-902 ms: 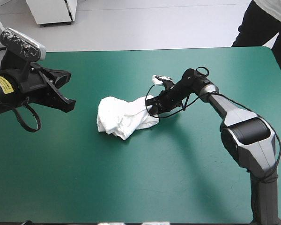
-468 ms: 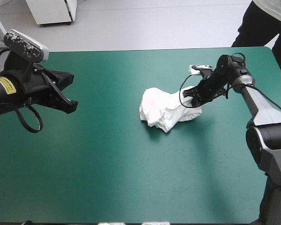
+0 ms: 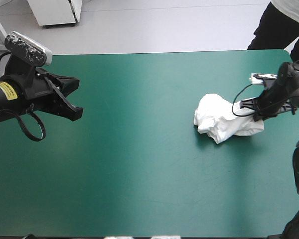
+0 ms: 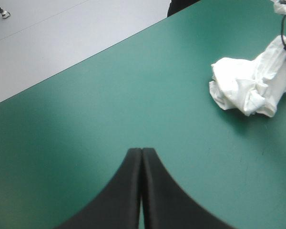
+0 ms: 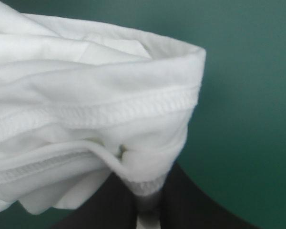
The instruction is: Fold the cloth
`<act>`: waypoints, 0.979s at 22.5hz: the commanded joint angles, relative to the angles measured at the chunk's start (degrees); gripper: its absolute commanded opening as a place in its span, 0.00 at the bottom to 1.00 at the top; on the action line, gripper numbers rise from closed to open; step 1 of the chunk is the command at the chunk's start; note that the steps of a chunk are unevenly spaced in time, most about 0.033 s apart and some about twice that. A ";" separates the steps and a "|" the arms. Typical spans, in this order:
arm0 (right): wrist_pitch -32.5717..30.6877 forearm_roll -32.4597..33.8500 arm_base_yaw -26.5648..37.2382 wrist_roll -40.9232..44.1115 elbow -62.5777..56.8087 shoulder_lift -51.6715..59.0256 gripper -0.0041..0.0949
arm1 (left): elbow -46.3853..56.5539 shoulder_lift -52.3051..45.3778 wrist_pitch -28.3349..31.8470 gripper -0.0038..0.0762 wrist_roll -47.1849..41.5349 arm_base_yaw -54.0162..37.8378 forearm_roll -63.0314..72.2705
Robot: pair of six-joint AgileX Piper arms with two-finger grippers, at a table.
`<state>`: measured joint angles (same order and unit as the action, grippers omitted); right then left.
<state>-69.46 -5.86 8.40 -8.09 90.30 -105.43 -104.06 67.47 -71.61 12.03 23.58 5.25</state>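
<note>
Findings. The T-shirt (image 3: 223, 121) lay as a crumpled white heap on the teal-green table cover (image 3: 139, 164), toward the right end of the table and roughly midway between its near and far edges. It was neither spread nor folded. Creases and overlapping layers ran across it, and a narrower portion of cloth trailed from the heap's right side toward the right edge of the table.

The right gripper (image 3: 255, 110) was low over the table at that trailing portion. In the right wrist view its black fingers (image 5: 195, 210) were drawn almost together with a bunch of white cloth pinched between them, and a stitched hem ran across the fabric just ahead of the tips. The gripper thus had hold of the T-shirt at its right-hand end. How many layers were caught could not be told.

The left gripper (image 3: 74, 99) was raised above the left part of the table, well apart from the T-shirt and pointing toward the right. In the left wrist view its two fingers met in a single pointed arch, fully closed, with nothing between them. The heap lay well ahead of it and to the right, with bare cover between
</note>
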 commanded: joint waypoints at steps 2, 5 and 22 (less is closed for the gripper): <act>2.22 2.67 7.40 0.39 -5.10 7.77 0.03 | -0.93 -0.82 1.42 0.04 -0.08 0.22 1.37; 3.99 2.67 12.61 0.39 -9.24 10.65 0.03 | -0.93 -0.82 1.42 0.04 -0.08 0.22 1.59; 3.80 6.22 20.12 4.01 -16.92 17.96 0.62 | -0.93 -0.92 2.02 0.04 1.36 1.09 3.86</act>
